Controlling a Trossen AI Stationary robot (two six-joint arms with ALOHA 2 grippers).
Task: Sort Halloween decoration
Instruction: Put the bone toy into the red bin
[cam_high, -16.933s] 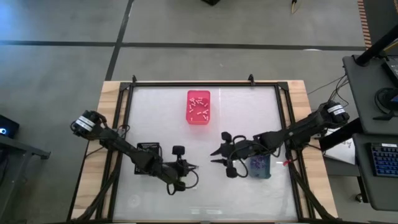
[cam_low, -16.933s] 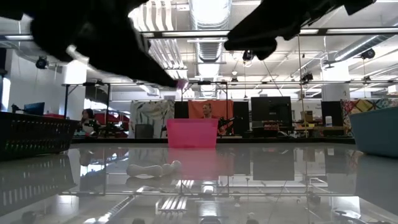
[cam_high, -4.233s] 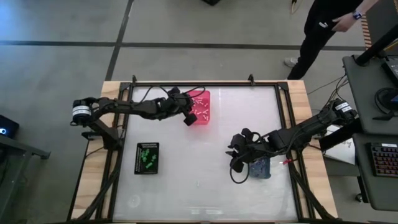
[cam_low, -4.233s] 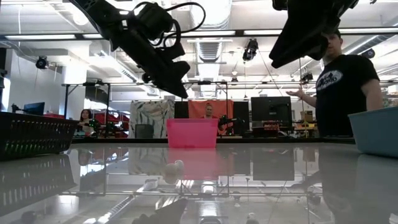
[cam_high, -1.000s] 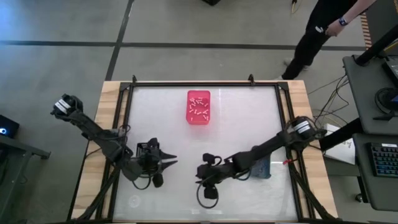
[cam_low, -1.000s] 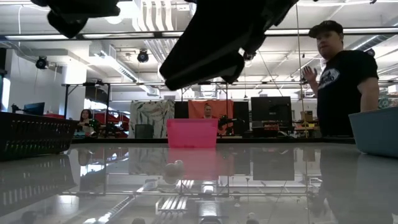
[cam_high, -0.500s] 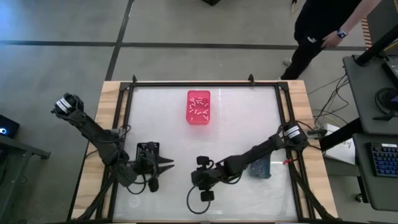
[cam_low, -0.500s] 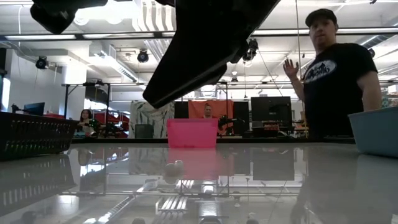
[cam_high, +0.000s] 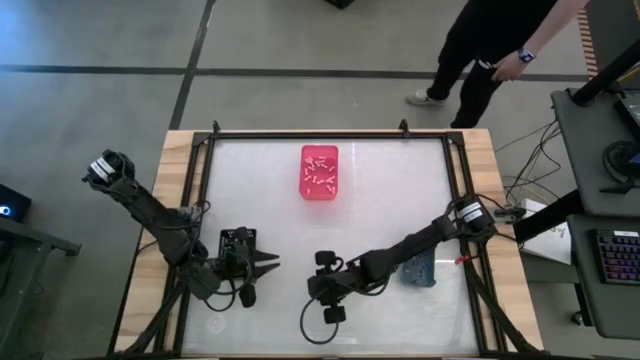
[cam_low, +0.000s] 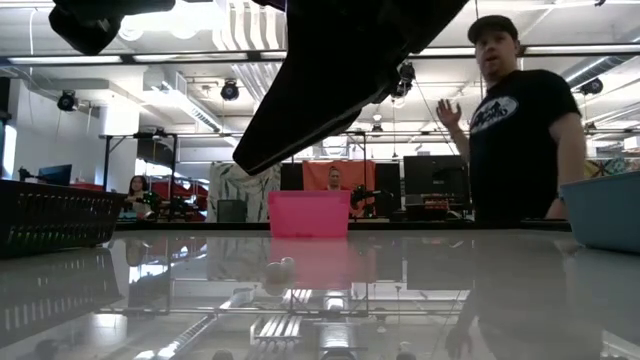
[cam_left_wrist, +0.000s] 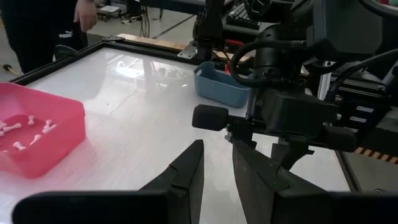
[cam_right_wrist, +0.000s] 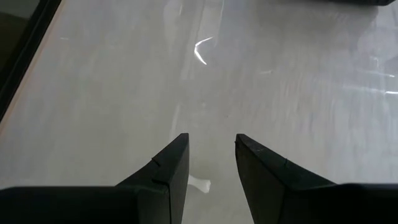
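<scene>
High view: right gripper (cam_high: 312, 291) and left gripper (cam_high: 272, 265), fingers parted and empty, face each other near the black bin (cam_high: 236, 243); a person (cam_high: 500, 45) passes the worktop (cam_high: 390, 190).

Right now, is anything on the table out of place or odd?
One small white piece lies loose on the bare table, just ahead of the right gripper, whose jaws are open above it. The other white pieces sit in the pink bin.
</scene>
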